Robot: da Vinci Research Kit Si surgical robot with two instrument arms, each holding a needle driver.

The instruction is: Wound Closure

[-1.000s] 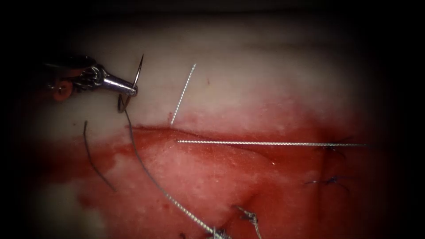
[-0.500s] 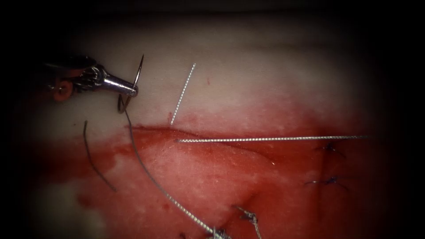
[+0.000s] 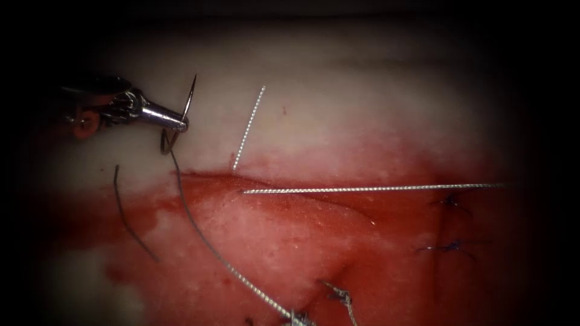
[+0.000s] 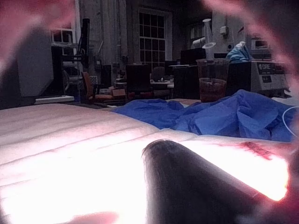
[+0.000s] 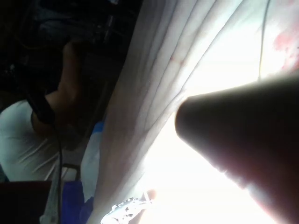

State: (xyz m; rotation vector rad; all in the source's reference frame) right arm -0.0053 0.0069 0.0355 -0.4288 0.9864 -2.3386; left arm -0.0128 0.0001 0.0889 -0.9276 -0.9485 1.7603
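At the upper left of the endoscope view, my left tool [image 3: 181, 124] is shut on the curved needle [image 3: 188, 99] near mid-curve. The needle is clear of the tissue [image 3: 362, 108], tip up, above the cut's [image 3: 302, 199] left end. Thread [image 3: 211, 247] trails from its tail down across the cut to a knot at the bottom edge. A taut strand [image 3: 374, 189] runs from the cut's left part out to the right. Another strand [image 3: 249, 128] rises from the upper lip. The right wrist view has the right arm's shaft [image 5: 247, 140] and the left tool [image 5: 124, 210].
Red fluid [image 3: 254, 235] covers the tissue around and below the cut. Dark knotted stitches [image 3: 450, 246] sit at the right, another [image 3: 338, 296] near the bottom. A loose dark thread piece [image 3: 124, 217] lies at the left. A blue drape [image 4: 224, 116] lies beyond the tissue.
The right end of the taut strand has risen a little, so it now slopes slightly upward to the right. The left tool and needle have not moved.
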